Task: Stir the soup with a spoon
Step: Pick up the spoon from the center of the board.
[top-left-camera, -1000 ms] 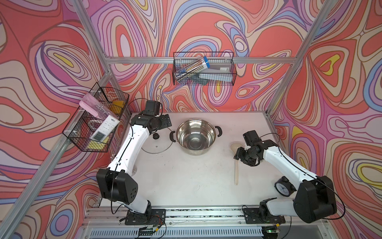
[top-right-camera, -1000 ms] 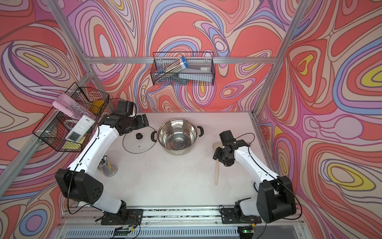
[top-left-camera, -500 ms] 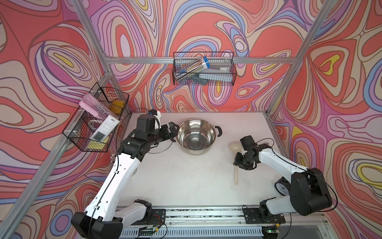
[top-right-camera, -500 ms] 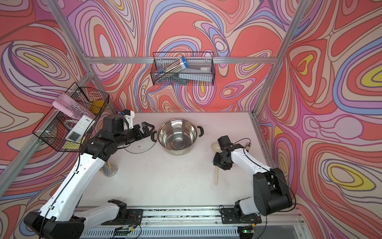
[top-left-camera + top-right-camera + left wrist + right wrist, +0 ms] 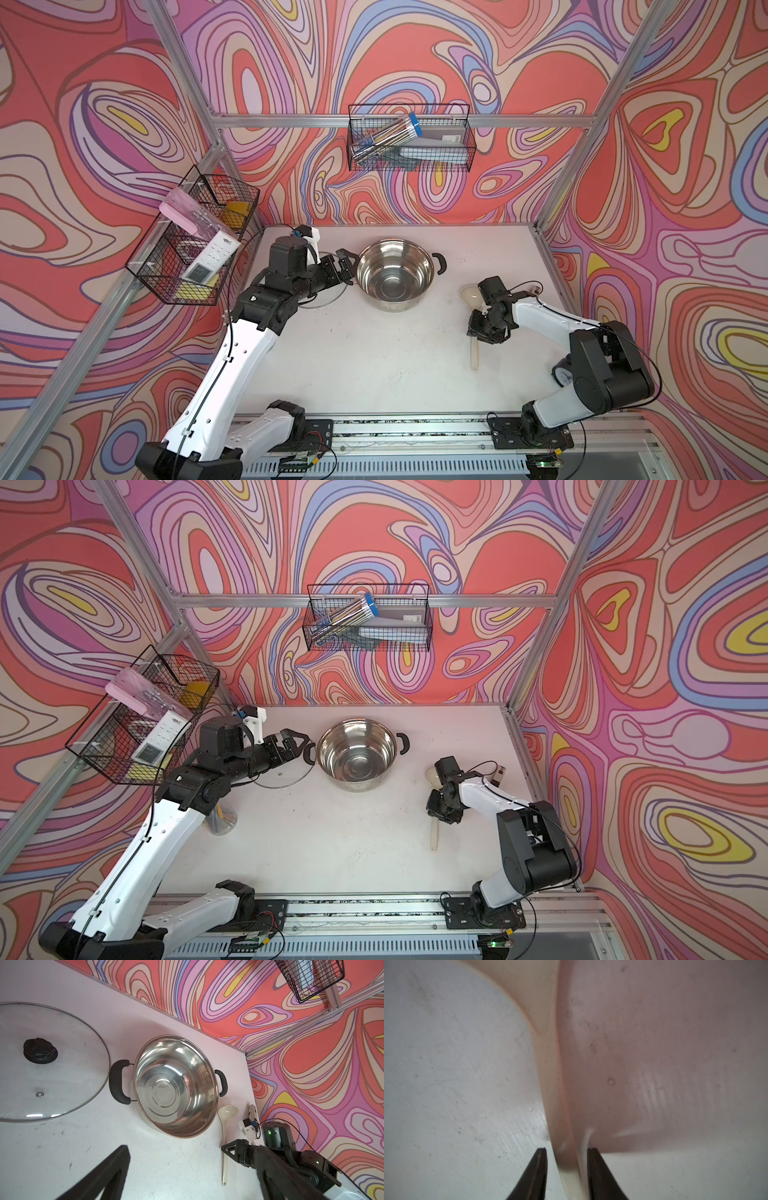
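Cream plastic ladle looks light, stiff, slick; right gripper jaws straddle its mid-handle, grip unclear; left gripper jaws gape open.

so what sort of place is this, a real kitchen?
Looks like a robot test cell, not a kitchen: aluminium frame with printed swirl walls, left arm and right arm mounted on a rail, and a pot and spoon as props.

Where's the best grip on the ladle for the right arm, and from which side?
Take the spoon by its slim handle just behind the bowl, from straight above, jaws across its width: it lies flat on the table, and the bowl looks too wide. The right gripper straddles it there.
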`<action>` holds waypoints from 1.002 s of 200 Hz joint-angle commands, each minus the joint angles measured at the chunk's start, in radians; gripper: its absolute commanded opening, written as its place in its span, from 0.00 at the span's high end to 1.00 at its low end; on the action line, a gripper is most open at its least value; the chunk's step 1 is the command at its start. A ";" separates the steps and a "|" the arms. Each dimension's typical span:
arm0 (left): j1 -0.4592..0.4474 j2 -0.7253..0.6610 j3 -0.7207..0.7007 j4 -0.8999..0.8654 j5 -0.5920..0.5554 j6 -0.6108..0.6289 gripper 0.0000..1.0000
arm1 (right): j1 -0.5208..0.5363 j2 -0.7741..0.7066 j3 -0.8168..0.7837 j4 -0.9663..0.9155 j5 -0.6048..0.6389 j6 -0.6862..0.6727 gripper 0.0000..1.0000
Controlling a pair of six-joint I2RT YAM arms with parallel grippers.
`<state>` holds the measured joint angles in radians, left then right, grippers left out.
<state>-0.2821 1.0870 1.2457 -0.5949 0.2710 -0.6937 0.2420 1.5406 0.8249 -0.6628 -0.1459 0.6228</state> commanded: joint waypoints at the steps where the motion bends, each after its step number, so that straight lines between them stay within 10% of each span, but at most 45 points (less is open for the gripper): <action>1: -0.003 0.016 -0.007 0.056 0.027 -0.022 0.03 | 0.005 0.031 -0.014 0.039 0.008 0.002 0.67; 80: -0.005 0.031 -0.020 0.155 0.093 -0.086 0.01 | 0.005 0.024 0.007 0.040 0.019 0.024 1.00; 162: -0.016 0.031 -0.115 0.463 0.215 -0.349 0.01 | 0.004 -0.166 0.299 -0.103 0.034 0.023 1.00; 200: -0.048 0.078 -0.168 0.706 0.276 -0.490 0.01 | 0.006 -0.174 0.518 0.009 -0.180 0.122 1.00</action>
<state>-0.3012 1.1328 1.1122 -0.1085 0.4858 -1.0710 0.2447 1.3693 1.2331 -0.7307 -0.1799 0.6647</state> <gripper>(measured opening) 0.988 0.092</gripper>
